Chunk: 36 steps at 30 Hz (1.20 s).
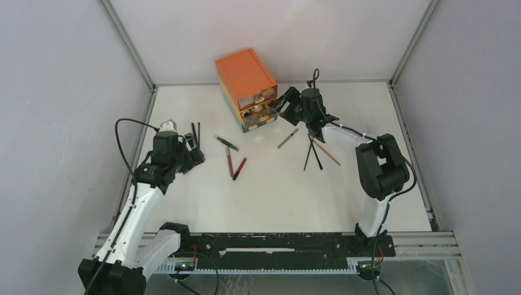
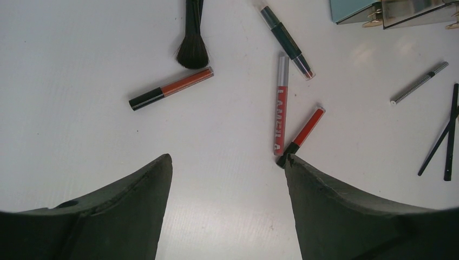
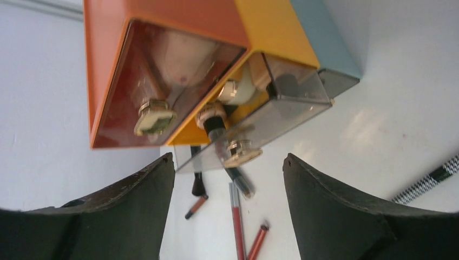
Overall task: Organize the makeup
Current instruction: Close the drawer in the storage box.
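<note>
My right hand (image 3: 228, 162), wide and empty, faces the open middle drawer (image 3: 281, 108) of the orange chest (image 3: 162, 32); a crooked push could shove the chest back. My left hand (image 2: 227, 158), also wide, hangs over 2 red lip glosses (image 2: 280, 103) on the surface (image 2: 81, 81); 1 finger could roll the nearer tube (image 2: 306, 129).

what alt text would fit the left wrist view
The left gripper hangs open over a white table strewn with three red lip gloss tubes, a fluffy black brush, a dark pencil and thin black brushes. The drawer chest's corner shows top right.
</note>
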### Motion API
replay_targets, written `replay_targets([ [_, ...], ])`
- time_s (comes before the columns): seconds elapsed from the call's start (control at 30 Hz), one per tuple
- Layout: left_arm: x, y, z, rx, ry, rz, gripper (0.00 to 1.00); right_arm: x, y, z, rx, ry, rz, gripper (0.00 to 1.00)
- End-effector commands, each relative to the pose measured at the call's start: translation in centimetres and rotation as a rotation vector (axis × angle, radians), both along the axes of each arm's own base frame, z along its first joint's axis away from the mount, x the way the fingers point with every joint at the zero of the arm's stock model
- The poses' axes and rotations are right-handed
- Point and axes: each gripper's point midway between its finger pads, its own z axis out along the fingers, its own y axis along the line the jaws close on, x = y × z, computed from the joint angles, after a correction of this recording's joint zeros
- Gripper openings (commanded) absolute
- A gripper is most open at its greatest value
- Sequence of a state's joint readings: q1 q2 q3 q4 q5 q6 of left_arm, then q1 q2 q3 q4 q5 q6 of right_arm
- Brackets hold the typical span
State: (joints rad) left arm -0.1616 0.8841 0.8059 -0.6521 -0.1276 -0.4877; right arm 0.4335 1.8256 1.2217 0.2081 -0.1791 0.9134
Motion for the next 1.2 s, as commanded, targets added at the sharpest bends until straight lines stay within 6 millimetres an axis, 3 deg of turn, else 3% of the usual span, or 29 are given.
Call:
replay_targets([
  [0.0, 0.6, -0.2, 1.1, 0.008, -0.053, -0.020, 0.81, 2.0, 0.9, 1.2, 0.026, 0.028, -0.077, 0.80],
  [0.2, 0.7, -0.2, 1.0, 0.011, -0.049, -0.020, 0.81, 2.8, 1.4, -0.6, -0.012, 0.127, -0.117, 0.79],
  [0.4, 0.7, -0.2, 0.8, 0.010, -0.044, -0.022, 0.81, 2.2, 0.8, -1.9, -0.055, 0.194, -0.145, 0.75],
  [0.57, 0.8, -0.4, 0.9, 0.007, -0.046, -0.027, 0.81, 2.0, 0.9, -1.2, -0.078, 0.168, -0.121, 0.74],
  [0.77, 0.7, -0.3, 1.0, 0.011, -0.049, -0.025, 0.81, 1.3, 2.6, 1.7, -0.065, 0.011, -0.018, 0.76],
  [0.9, 0.5, -0.1, 0.9, 0.017, -0.048, -0.018, 0.81, 0.5, 3.0, 1.8, -0.059, -0.041, 0.011, 0.73],
  [1.17, 0.4, 0.1, 0.8, 0.023, -0.047, -0.012, 0.81, 0.0, 4.0, 0.4, -0.056, -0.036, 0.048, 0.37],
])
